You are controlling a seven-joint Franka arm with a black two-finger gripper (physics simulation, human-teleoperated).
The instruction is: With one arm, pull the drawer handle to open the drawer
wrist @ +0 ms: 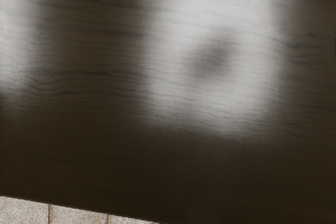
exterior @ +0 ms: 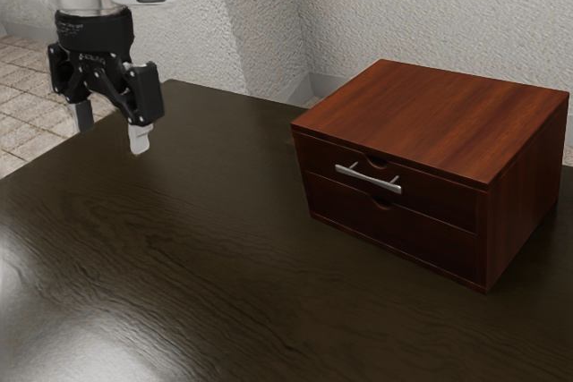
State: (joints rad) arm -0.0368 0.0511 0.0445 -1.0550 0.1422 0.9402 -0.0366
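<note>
A reddish-brown wooden cabinet [exterior: 439, 123] stands on the dark table at the exterior view's right. It has two drawers, one above the other. The upper drawer [exterior: 394, 187] carries a silver bar handle [exterior: 368, 177] and sits flush with the cabinet front. My black gripper [exterior: 111, 130] hangs at the upper left, well above the table and far from the handle. Its fingers point down and stand apart, open, with nothing between them; one pale fingertip [exterior: 139, 140] is plain to see.
The dark wood table [exterior: 197, 257] spreads wide between my hand and the cabinet. In the wrist view its glossy top [wrist: 168, 77] lies below my hand, with the table edge and tiled floor [wrist: 31, 212] beyond. A rough white wall [exterior: 430, 6] stands behind the cabinet.
</note>
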